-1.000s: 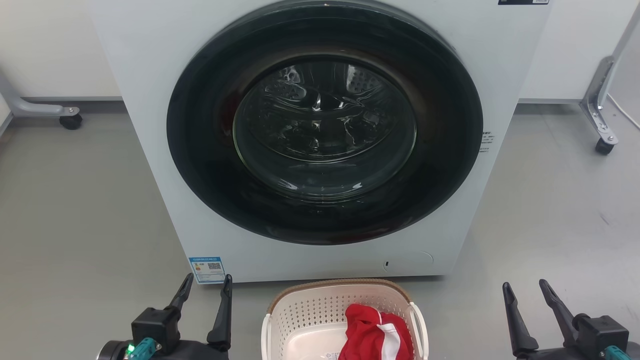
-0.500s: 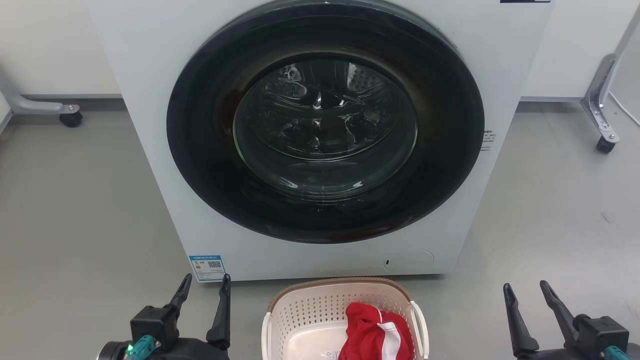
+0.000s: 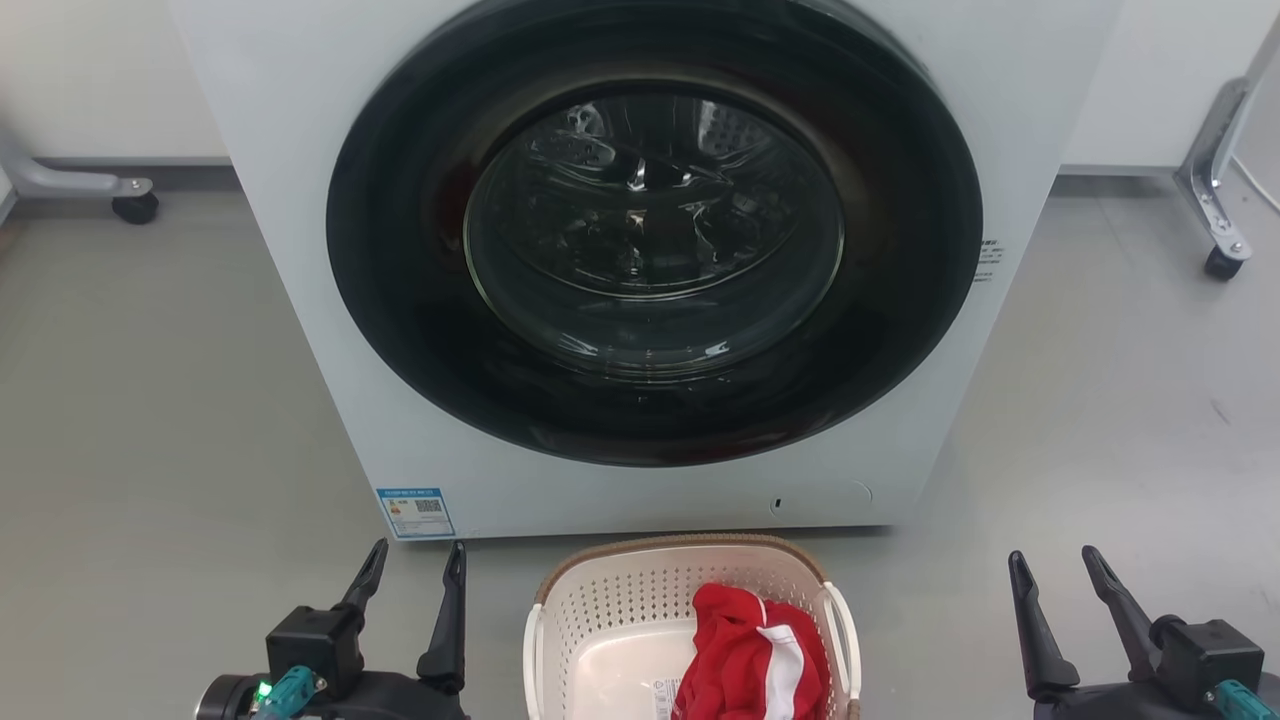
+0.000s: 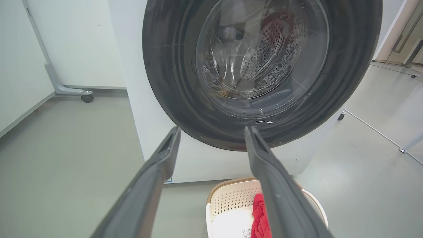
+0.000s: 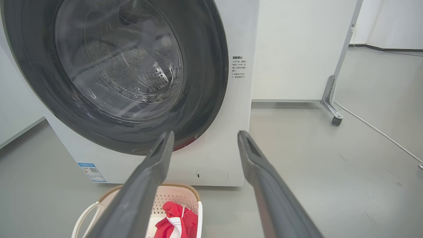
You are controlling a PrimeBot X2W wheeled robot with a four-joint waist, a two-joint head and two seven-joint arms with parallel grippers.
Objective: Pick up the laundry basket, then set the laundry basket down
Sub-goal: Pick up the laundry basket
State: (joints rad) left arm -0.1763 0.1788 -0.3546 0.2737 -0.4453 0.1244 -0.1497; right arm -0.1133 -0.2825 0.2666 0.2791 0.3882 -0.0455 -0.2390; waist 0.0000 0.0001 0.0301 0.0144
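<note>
Grey floor [image 3: 150,400], smooth, with pale walls behind. A white washing machine [image 3: 290,250] stands in the middle of the head view, its round dark door [image 3: 650,425] closed and the perforated steel drum visible through the glass. A blue sticker [image 3: 415,512] sits at the lower left corner of the machine's front. Castered stand legs are off to both sides, one by the left wall [image 3: 135,207] and one at the far right [image 3: 1222,262]. The laundry basket [image 3: 610,620] rests on the floor just in front of the machine's base — cream, perforated, brown woven-look rim, white handles on both sides. A red and white garment [image 3: 745,660] lies bunched in its right half, and a small printed label shows on the bare bottom beside the garment. The left gripper [image 3: 419,547] hovers to the left of the basket with its fingers spread and nothing between them. The right gripper [image 3: 1052,553] is further out on the other side, fingers likewise apart and empty. Neither gripper touches the basket — both sit clear of its handles, fingers pointing toward the machine.
</note>
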